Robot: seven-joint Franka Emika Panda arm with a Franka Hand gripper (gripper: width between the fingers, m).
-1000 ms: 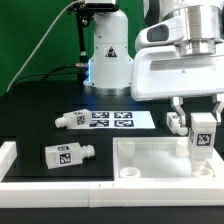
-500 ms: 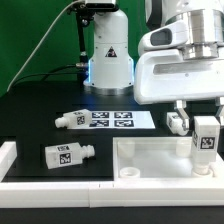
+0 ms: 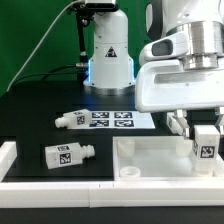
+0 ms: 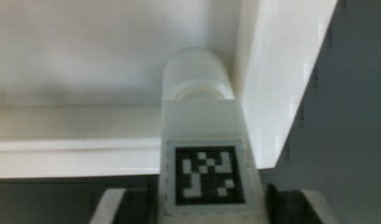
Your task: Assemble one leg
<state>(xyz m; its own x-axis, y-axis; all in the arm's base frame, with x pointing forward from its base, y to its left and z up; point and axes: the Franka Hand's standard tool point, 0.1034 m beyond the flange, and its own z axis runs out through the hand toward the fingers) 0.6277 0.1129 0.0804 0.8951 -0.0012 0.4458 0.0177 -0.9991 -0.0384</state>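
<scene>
My gripper point(image 3: 208, 143) is shut on a white leg point(image 3: 207, 144) with a square tag, held upright over the right end of the wide white tray-like panel point(image 3: 150, 152). In the wrist view the held leg point(image 4: 205, 130) stands between the fingers point(image 4: 119, 205), its rounded tip close to the panel's corner wall point(image 4: 285, 70). Another leg point(image 3: 68, 154) lies on the black table at the exterior view's left. A third leg point(image 3: 70, 118) lies by the marker board. A fourth leg point(image 3: 178, 122) shows behind the gripper.
The marker board point(image 3: 112, 120) lies flat mid-table. The robot base point(image 3: 108, 60) stands behind it. A white rail point(image 3: 60, 188) runs along the table's front edge, with a raised end point(image 3: 6, 152) at the exterior view's left.
The gripper with the held leg has moved slightly down over the panel's right end. The other legs have not moved.
</scene>
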